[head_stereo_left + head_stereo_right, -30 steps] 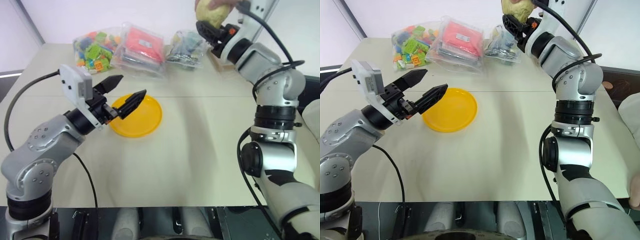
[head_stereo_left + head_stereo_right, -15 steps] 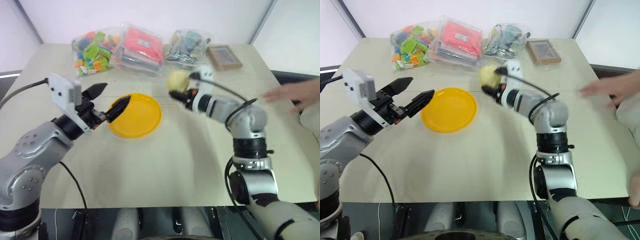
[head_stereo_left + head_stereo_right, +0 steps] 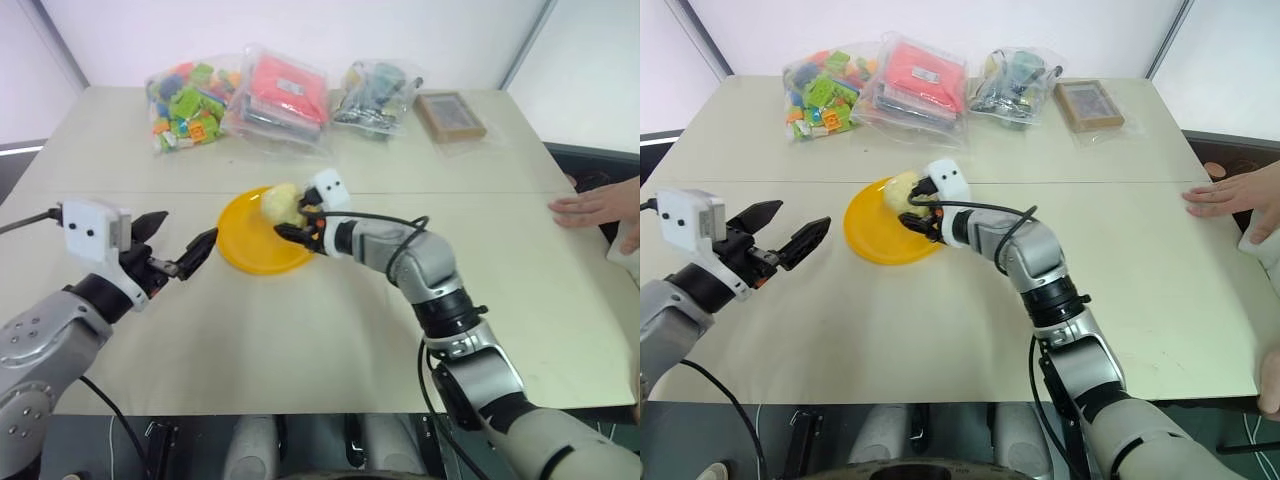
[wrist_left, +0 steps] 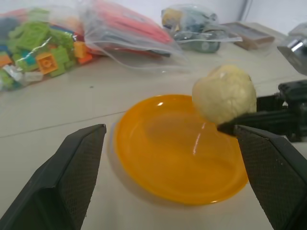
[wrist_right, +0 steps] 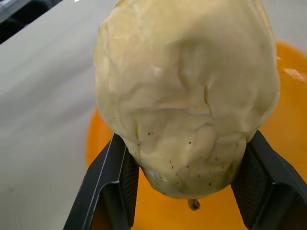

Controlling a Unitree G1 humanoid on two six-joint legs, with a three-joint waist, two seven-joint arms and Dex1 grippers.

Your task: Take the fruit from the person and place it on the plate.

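The pale yellow, bumpy fruit [image 3: 283,204] hangs just above the right part of the yellow-orange plate [image 3: 245,247], which lies mid-table. My right gripper [image 3: 291,221] is shut on it, the black fingers [image 5: 112,189] clamping its lower sides. The left wrist view shows the fruit [image 4: 224,94] clear of the plate [image 4: 168,153] surface. My left gripper [image 3: 190,226] stands open to the left of the plate, pointing at it with nothing between its fingers. The person's hand [image 3: 600,205] rests flat at the table's right edge, far from the fruit.
Along the table's back stand a bag of coloured bricks [image 3: 190,105], a bag with red contents [image 3: 285,95], a third clear bag [image 3: 375,90] and a small brown box [image 3: 450,115]. The near half of the table is bare.
My right gripper carried the fruit from the person's hand at upper right down and left to above the plate. The left gripper drew back left and lower. The person's hand withdrew to the right edge.
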